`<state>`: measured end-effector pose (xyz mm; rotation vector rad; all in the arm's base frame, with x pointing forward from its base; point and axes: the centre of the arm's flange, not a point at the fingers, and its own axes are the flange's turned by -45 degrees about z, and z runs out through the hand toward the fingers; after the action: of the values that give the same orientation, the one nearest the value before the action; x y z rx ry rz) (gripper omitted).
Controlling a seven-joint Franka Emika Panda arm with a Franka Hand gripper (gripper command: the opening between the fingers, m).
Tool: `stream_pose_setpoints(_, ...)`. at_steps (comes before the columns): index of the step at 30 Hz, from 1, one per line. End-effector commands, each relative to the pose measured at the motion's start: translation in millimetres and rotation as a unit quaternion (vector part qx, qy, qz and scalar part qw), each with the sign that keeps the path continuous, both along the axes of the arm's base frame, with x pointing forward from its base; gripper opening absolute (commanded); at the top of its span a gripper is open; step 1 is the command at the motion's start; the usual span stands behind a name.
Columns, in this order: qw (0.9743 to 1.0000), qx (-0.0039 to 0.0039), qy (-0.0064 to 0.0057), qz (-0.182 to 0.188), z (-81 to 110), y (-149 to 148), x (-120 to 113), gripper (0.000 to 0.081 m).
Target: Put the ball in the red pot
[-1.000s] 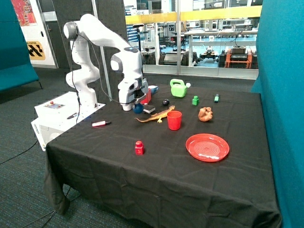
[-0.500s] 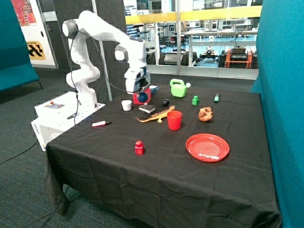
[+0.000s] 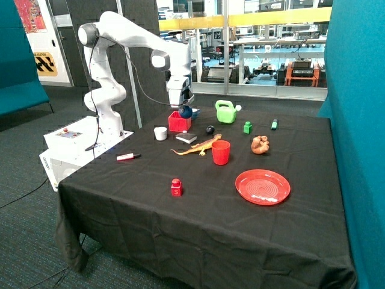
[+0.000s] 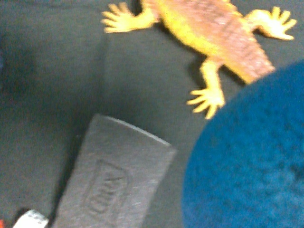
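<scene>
Ball [image 3: 186,111] hanging in air, gripped by hand [image 3: 184,110] closed around it, well above table, not yet over red pot [image 3: 179,122]. Carrying step underway; next: centring over opening, then releasing.

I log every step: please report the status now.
Pincer shut on ball, held above table, not over red pot. Ball not in pot yet. Nothing in the way.

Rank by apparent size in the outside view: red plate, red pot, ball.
1. red plate, though it sits nearest the camera
2. red pot
3. ball, held in the end effector above the table
</scene>
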<state>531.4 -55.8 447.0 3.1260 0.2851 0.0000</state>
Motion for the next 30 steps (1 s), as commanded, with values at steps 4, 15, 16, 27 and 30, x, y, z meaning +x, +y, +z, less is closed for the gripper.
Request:
stream_pose_setpoints(4, 0.9975, 0.0013, 0.0002, 0.07, 11.6, 64.3, -13.5, 0.0)
stream_pose_setpoints(15, 0.9932, 0.00129, 0.0003, 0.117, 8.0, 105.3, -25.2, 0.0)
stream_pose_setpoints(16, 0.9926, 0.00129, 0.0003, 0.121, 7.9, 108.9, -26.7, 0.0)
stream_pose_setpoints(27, 0.9873, 0.00128, 0.0003, 0.159, 10.6, 138.2, -46.8, 0.0)
stream_pose_setpoints(30, 0.9865, 0.00128, 0.0003, 0.164, 10.3, 141.7, -51.6, 0.0)
